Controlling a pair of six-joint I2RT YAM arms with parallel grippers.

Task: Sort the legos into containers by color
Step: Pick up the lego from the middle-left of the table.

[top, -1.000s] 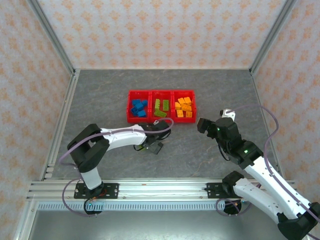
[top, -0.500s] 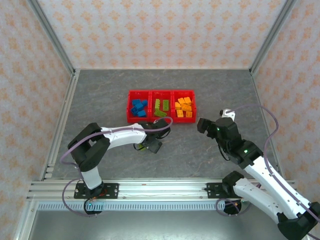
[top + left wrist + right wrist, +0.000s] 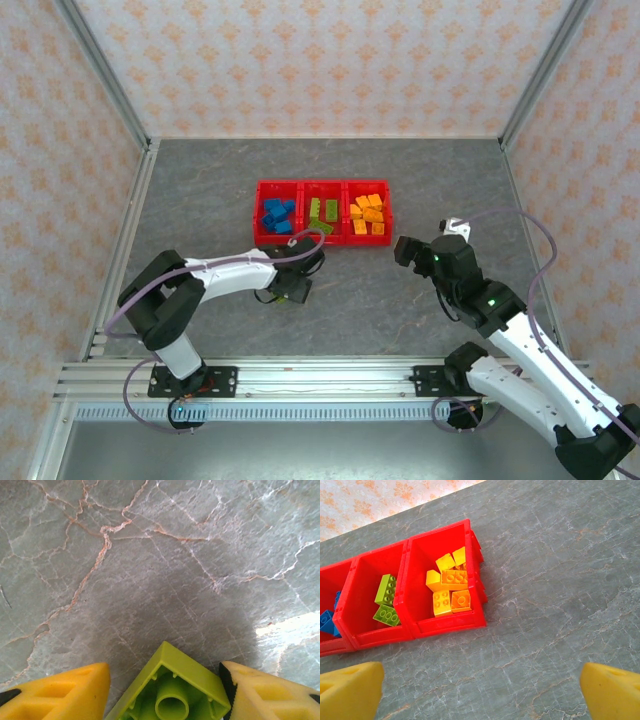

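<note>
Just in front of the containers' left half, on the grey table [image 3: 200, 200]: left gripper [image 3: 294, 290], about half open round one lime green lego [image 3: 172, 695]. Turned hollow side up toward the wrist camera, round centre tube showing, one corner pointing away, set between the yellow fingers [image 3: 55, 692]. Right pad against it; left one touching or a sliver off, so cannot tell whether clamped.

Toward the far edge, mid-width: three joined bright red containers [image 3: 300, 183]. Blue legos [image 3: 277, 215] piled in the left bin, lime green legos [image 3: 321, 213] in the middle, orange-yellow legos [image 3: 368, 215] in the right, studs showing.

Nearer the right edge, apart from the bins: right gripper [image 3: 403, 250], spread wide, holding nothing.
</note>
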